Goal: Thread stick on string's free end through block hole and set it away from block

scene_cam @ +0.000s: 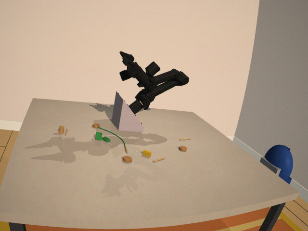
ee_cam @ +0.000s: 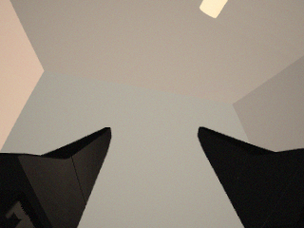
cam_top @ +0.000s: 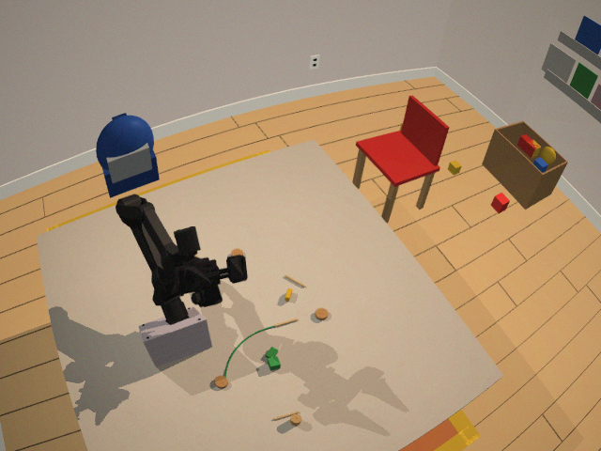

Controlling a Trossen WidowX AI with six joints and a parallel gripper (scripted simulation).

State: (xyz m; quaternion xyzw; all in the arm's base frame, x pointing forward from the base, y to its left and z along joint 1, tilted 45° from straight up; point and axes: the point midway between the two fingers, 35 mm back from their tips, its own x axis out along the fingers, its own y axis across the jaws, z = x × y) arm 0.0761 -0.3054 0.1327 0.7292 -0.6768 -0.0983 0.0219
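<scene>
The thin wooden stick [cam_top: 287,322] [scene_cam: 126,149] lies on the table, joined to the free end of the green string [cam_top: 240,342] [scene_cam: 113,134]. The string curves to a round wooden button [cam_top: 221,381] [scene_cam: 96,125]. I cannot tell for sure which piece is the block with the hole; no hole shows at this distance. Two green pieces [cam_top: 273,363] [scene_cam: 98,136] lie near the string, and a small yellow piece [cam_top: 288,294] [scene_cam: 147,153] lies beyond the stick. My gripper [scene_cam: 120,52] [ee_cam: 155,131] is open and empty, raised high above the table and tilted upward.
Loose sticks [cam_top: 294,281] [scene_cam: 159,160] [scene_cam: 185,139] [cam_top: 284,416] [scene_cam: 66,131] lie about. Round wooden discs [cam_top: 321,313] [scene_cam: 127,159] [cam_top: 237,253] [scene_cam: 182,148] and a wooden cylinder [cam_top: 295,418] [scene_cam: 61,129] stand on the table. The arm rises from a grey-purple wedge [cam_top: 181,339] [scene_cam: 128,122].
</scene>
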